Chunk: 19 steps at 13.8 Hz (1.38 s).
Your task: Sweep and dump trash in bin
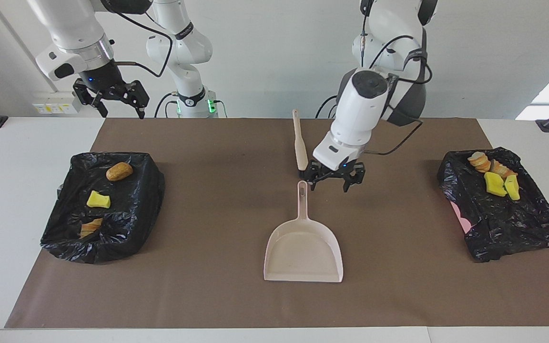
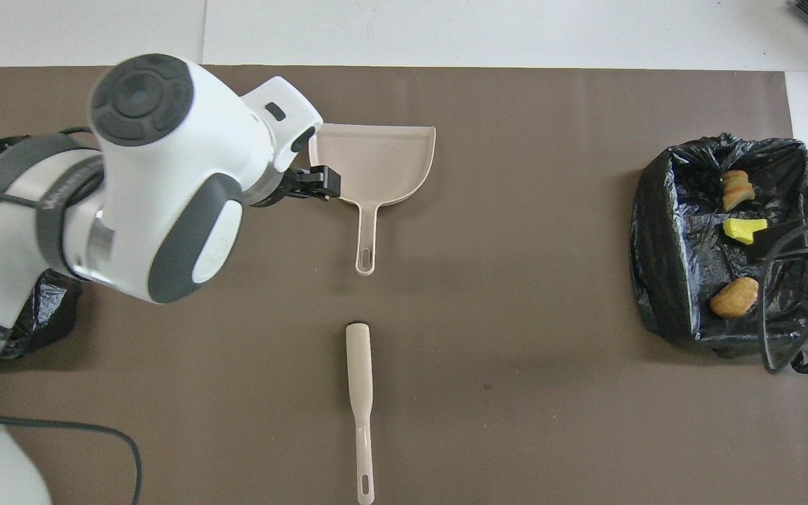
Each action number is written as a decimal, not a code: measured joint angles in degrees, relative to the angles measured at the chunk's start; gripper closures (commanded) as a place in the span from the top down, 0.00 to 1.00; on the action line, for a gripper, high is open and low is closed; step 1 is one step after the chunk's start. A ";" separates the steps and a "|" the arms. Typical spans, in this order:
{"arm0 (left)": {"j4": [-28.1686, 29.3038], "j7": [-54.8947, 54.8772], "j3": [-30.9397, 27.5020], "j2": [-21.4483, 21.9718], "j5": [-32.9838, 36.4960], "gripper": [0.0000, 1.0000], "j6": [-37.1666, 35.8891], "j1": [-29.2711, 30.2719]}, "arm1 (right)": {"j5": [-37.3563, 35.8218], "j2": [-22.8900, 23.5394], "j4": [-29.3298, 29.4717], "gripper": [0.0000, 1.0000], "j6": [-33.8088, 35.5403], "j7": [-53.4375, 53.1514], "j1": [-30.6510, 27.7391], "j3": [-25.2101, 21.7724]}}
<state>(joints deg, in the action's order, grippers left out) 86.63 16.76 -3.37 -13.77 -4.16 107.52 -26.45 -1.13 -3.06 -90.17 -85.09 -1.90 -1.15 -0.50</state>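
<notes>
Seven small chunks of trash lie in two bins lined with black bags, one at each end of the brown mat. Three sit in the bin at the right arm's end [image 1: 103, 205]: a brown bread-like roll [image 1: 119, 171], a bright yellow spongy piece [image 1: 98, 200] and a tan crust [image 1: 90, 227]. Four sit in the bin at the left arm's end [image 1: 503, 214]: two yellow sponge bits [image 1: 494, 184] beside sliced tan bread pieces [image 1: 479, 162].

A pale pink dustpan [image 1: 303, 243] lies flat and empty mid-mat, its handle pointing toward the robots. A matching brush [image 1: 299, 145] lies nearer to the robots.

Hanging well above the mat beside the dustpan's handle tip, the left gripper [image 1: 334, 183] has its jaws spread wide and holds nothing. High over the table's edge, the right gripper [image 1: 112, 102] waits with jaws spread and empty.

No readable writing shows on the task's things.
</notes>
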 measured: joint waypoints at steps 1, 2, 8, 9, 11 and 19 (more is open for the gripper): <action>0.04 -2.89 -0.14 2.82 0.01 1.00 -3.22 2.45 | 0.00 -0.01 0.00 1.00 0.00 0.00 -0.03 -0.17; 0.07 -5.47 -0.23 5.17 0.01 1.00 -5.95 4.66 | 0.00 -0.01 0.00 1.00 0.00 0.00 -0.03 -0.20; -0.18 -19.49 -0.61 14.52 0.10 1.00 -15.79 17.37 | 0.00 -0.01 0.00 1.00 0.00 0.00 -0.03 -0.18; -0.87 -20.30 -0.67 15.21 0.73 1.00 -17.86 18.69 | 0.00 -0.01 0.01 1.00 0.00 0.00 -0.03 -0.16; -3.88 -22.60 -0.78 15.52 3.03 1.00 -21.98 19.81 | 0.00 -0.01 0.06 1.00 0.00 0.00 -0.02 -0.14; -5.48 -23.66 -0.04 16.63 3.70 1.00 -25.00 19.88 | 0.59 0.10 0.11 1.00 1.62 0.00 0.12 0.54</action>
